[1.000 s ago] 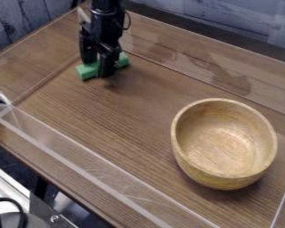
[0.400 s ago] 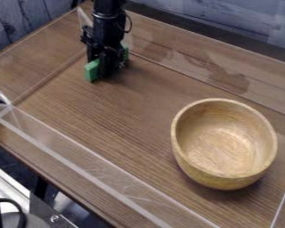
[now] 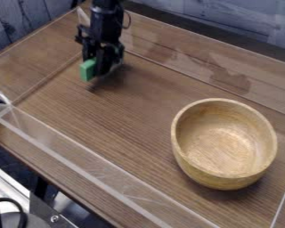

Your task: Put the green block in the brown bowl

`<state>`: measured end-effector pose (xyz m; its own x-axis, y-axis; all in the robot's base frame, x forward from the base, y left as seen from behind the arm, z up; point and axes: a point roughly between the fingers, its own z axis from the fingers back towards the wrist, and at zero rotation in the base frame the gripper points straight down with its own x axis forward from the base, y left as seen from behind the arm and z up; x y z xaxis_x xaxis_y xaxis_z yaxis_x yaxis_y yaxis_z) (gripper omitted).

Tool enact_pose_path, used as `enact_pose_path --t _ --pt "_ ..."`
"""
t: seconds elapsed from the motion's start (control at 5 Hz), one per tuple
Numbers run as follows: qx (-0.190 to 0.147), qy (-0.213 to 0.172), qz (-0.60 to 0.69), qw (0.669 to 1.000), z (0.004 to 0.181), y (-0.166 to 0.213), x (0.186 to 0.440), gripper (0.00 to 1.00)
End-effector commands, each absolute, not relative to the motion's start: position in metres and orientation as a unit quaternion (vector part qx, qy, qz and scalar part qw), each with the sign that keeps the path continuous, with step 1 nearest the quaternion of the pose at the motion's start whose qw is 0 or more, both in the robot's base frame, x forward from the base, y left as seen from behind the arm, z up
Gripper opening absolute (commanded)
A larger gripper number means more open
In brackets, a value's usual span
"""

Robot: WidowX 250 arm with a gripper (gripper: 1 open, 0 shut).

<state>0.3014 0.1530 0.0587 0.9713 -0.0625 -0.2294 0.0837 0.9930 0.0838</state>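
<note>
My black gripper (image 3: 97, 64) hangs over the far left part of the wooden table, pointing almost straight down. Its fingers are shut on the green block (image 3: 88, 69), which now lies on its narrow side and sits a little above the table, with a faint shadow under it. The block's middle and far part are hidden by the fingers. The brown bowl (image 3: 224, 142) rests upright and empty at the near right, well apart from the gripper.
A clear plastic wall (image 3: 74, 142) runs along the table's front and left edges. The wooden table top (image 3: 133, 116) stretches between the gripper and the bowl. Dark equipment and cables sit below the front left corner.
The gripper closed on the green block, which lay flat on the table a second ago. It then lifted the block slightly, and the block tipped onto its narrow side in the fingers.
</note>
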Motion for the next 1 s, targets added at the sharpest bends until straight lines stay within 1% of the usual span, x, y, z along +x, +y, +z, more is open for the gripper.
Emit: enact_pose_path --t 0.0,0.2,0.4,0.6,0.8 --pt "0.071 0.065 0.004 0.995 0.116 0.131 0.31 0.0" --pt "0.055 0.036 -0.007 0.998 0.149 0.11 0.315 0.0" --pt "0.039 0.011 -0.021 0.999 0.175 0.088 0.314 0.0" --pt "0.038 0.028 -0.008 0.999 0.179 0.069 0.305 0.0" --pt "0.038 0.048 0.01 0.998 0.18 0.049 0.295 0.0"
